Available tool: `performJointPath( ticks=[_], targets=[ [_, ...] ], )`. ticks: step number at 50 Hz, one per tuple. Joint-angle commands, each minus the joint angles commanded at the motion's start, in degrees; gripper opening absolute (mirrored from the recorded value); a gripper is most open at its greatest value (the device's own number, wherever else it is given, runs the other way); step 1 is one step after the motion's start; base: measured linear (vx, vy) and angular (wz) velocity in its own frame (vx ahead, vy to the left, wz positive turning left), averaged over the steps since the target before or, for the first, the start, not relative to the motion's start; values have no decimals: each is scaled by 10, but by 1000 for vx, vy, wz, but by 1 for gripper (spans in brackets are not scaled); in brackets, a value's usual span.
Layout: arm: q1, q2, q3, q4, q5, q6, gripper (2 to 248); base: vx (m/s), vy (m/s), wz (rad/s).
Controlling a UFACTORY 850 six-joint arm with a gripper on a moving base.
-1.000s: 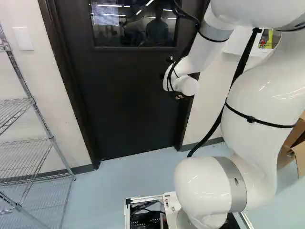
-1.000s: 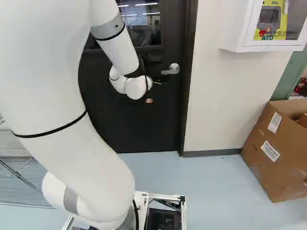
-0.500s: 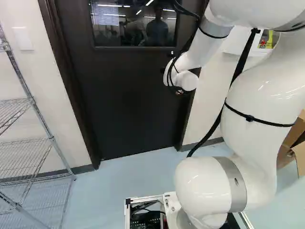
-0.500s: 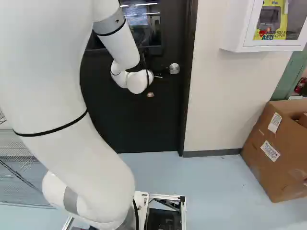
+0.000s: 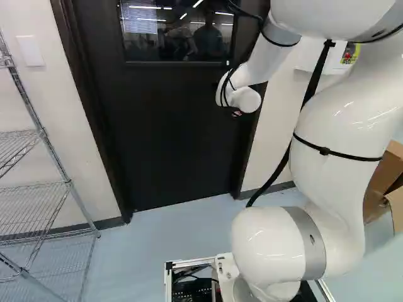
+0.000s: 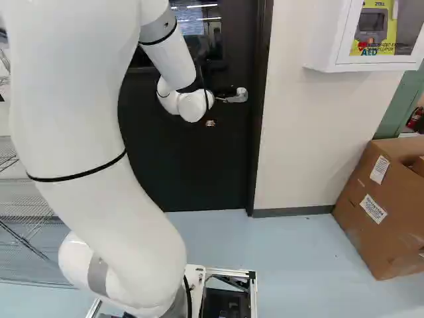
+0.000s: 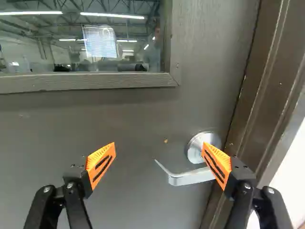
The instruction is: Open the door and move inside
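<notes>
Door [image 5: 164, 138] looks heavy, its right-side lever [image 7: 190, 178] stiff and slick, probably best taken toward the free left end; the gripper [image 7: 158, 146] stands spread wide.

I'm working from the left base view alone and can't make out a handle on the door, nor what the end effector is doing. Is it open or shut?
Observer: Open. In the wrist view the end effector has its orange pads well apart, gripping nothing.
Operator: Good. So which way does the handle run?
Observer: The lever handle runs from its round base, near the door frame, inward across the door.
Operator: Is either finger lined up with it?
Observer: One pad overlaps the round base in the wrist view, with the lever's free end showing between the two fingers. Whether that pad touches anything, I can't tell.
</notes>
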Motion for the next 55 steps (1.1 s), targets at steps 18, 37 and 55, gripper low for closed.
performJointPath(
  ticks=[18,37,55],
  targets=[
    [0,-3,-4,0,0,0,247,0,0,0],
    [0,-17,-2,-7,0,0,247,0,0,0],
    [1,-44,-9,-24,5,0,247,0,0,0]
  ],
)
